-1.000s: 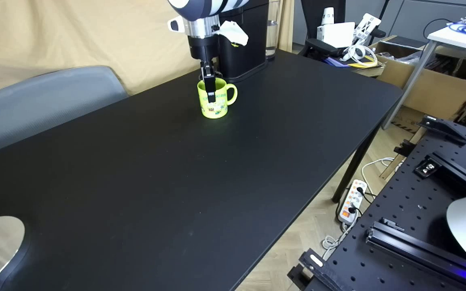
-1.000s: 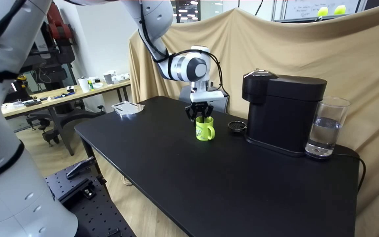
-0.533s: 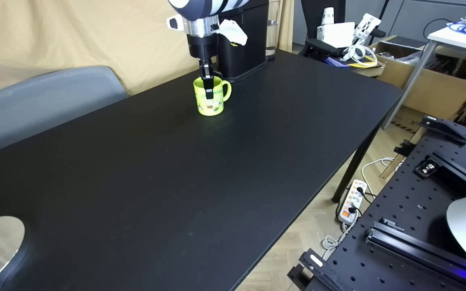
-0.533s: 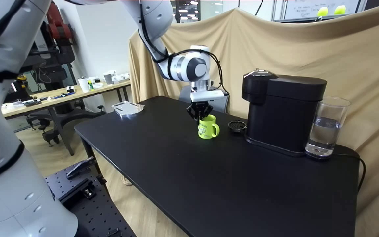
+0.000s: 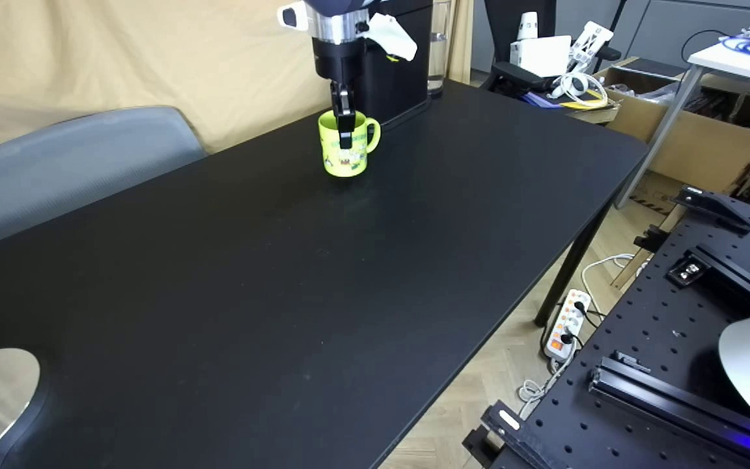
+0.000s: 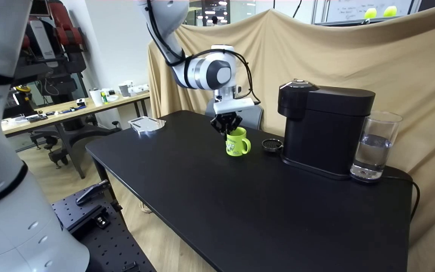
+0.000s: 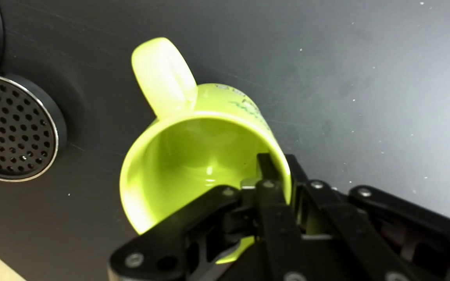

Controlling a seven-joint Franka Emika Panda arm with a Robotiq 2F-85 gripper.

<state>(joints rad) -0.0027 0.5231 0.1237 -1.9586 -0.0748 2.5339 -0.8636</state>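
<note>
The gripper [image 7: 279, 158] grasps the lime mug [image 6: 235, 145] by its wall, jaws narrow, one finger inside the rim and one outside. The mug is near the edge of the surface [image 5: 323, 293] along the tan curtain [image 5: 219, 58], slightly apart from the round perforated tray [image 7: 12, 127]; broad room stretches toward the opposite edge.

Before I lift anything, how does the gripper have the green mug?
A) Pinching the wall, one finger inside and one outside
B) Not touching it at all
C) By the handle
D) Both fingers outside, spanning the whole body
A: in the wrist view, the gripper has one finger inside the green mug and one outside, with the mug's wall between them.
</note>
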